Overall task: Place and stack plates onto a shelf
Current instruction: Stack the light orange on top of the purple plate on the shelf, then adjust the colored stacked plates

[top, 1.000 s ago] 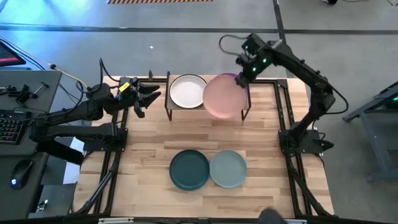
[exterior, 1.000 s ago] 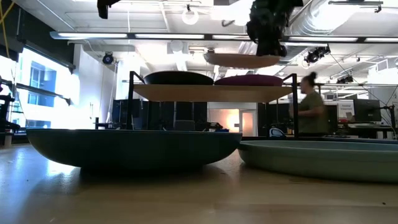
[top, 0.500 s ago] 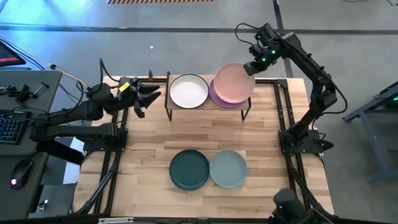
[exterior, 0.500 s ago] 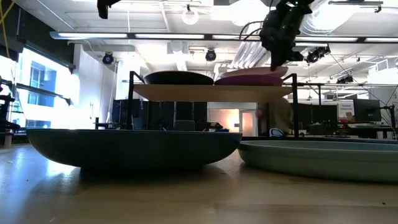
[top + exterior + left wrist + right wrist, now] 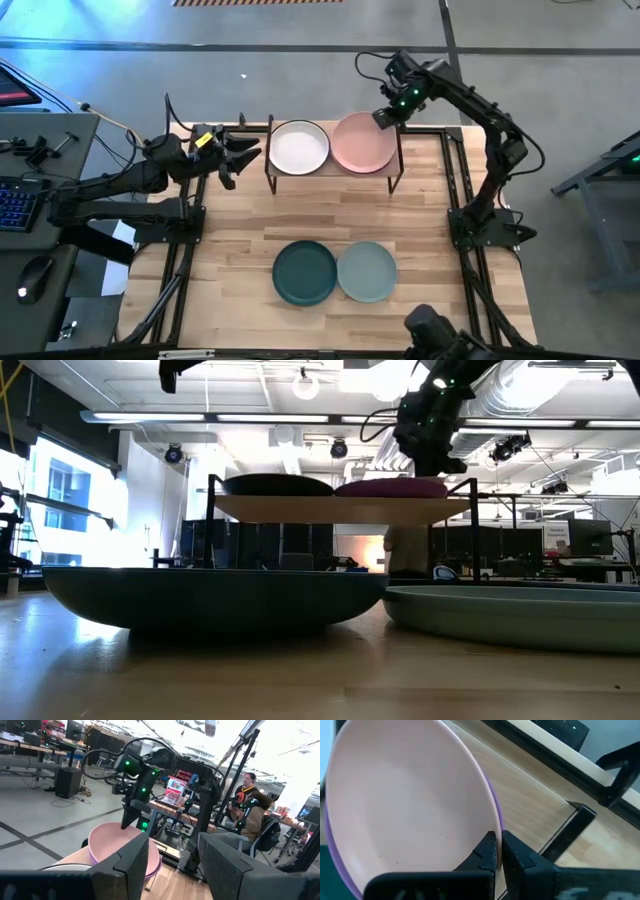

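On shelf [image 5: 300, 172] — pink plate [image 5: 360, 146] flat, face up, atop purple plate [image 5: 492, 807]

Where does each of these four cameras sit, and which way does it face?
High view: overhead, looking down; both arms, shelf, pink plate.
Low view: at tabletop height, facing the room; right pincer above shelf.
Left wrist: on the left arm, looking past its own fingers.
Right wrist: on the right arm, pincer pinching the pink plate.
Shared: all but the low view show the pink plate.
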